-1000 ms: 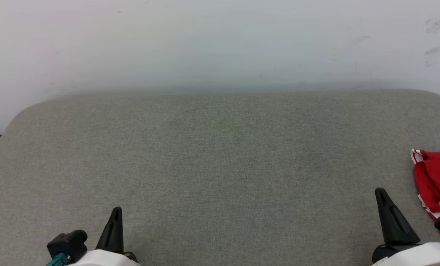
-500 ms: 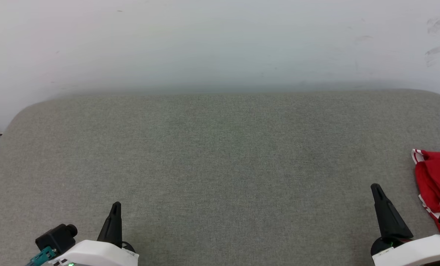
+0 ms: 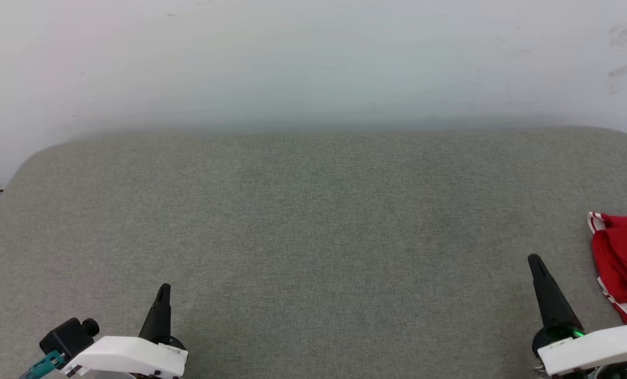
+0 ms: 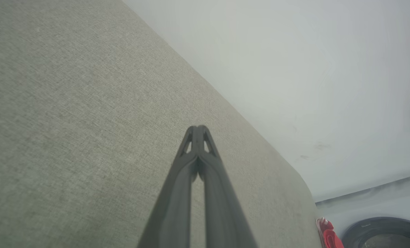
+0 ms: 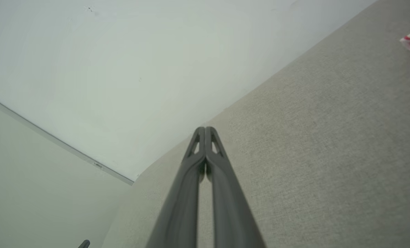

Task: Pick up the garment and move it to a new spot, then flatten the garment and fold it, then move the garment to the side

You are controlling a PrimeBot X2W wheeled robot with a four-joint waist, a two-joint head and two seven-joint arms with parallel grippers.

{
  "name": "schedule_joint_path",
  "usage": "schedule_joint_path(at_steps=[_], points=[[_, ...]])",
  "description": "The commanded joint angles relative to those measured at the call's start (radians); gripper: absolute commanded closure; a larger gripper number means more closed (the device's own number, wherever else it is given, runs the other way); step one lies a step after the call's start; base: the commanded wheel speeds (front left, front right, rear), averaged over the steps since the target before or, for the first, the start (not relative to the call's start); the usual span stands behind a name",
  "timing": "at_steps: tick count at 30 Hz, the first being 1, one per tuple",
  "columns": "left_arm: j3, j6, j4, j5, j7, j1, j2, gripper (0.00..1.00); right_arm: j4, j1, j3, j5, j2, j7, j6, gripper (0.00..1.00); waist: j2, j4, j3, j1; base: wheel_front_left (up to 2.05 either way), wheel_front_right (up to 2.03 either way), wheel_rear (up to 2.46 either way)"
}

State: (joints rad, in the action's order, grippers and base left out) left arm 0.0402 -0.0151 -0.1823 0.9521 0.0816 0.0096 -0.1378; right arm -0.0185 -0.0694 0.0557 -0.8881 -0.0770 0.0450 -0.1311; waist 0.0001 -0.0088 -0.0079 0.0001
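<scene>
Near the closed right claw (image 3: 531, 259) lies the garment (image 3: 621, 247); left claw (image 3: 163, 288) also closed.

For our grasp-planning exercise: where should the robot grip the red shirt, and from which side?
Probably the striped corner at the left of the shirt, approached from the left by the right pincer, opened first. The shirt lies bunched, partly out of frame, and that corner faces the pincer.

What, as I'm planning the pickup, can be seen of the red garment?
The garment is soft red fabric with red-and-white striped trim, bunched and creased, not flat. It lies on the grey padded surface, cut off by the head view's right border, to the right of the shut right hand. That hand does not hold it.
</scene>
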Motion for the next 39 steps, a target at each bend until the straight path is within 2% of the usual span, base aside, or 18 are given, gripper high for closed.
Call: schedule_joint_path(at_steps=[1,19,39], points=[[-0.011,-0.008,0.008,0.026,-0.007,-0.031,0.002,1.0,0.0,0.03,0.0,-0.032,-0.008,-0.001,0.0,1.0,-0.0001,0.0,0.0,-0.0001,0.0,0.0,0.0],[-0.052,-0.04,-0.013,0.211,-0.062,-0.058,0.026,1.0,0.076,0.075,0.002,-0.247,-0.01,0.006,0.0,1.0,-0.0001,0.002,0.003,-0.0001,0.0,0.0,0.0],[-0.089,-0.069,-0.031,0.376,-0.11,-0.084,0.047,1.0,0.143,0.114,0.007,-0.434,-0.009,0.017,0.0,1.0,-0.0001,0.004,0.005,-0.0001,0.0,0.0,0.0]])
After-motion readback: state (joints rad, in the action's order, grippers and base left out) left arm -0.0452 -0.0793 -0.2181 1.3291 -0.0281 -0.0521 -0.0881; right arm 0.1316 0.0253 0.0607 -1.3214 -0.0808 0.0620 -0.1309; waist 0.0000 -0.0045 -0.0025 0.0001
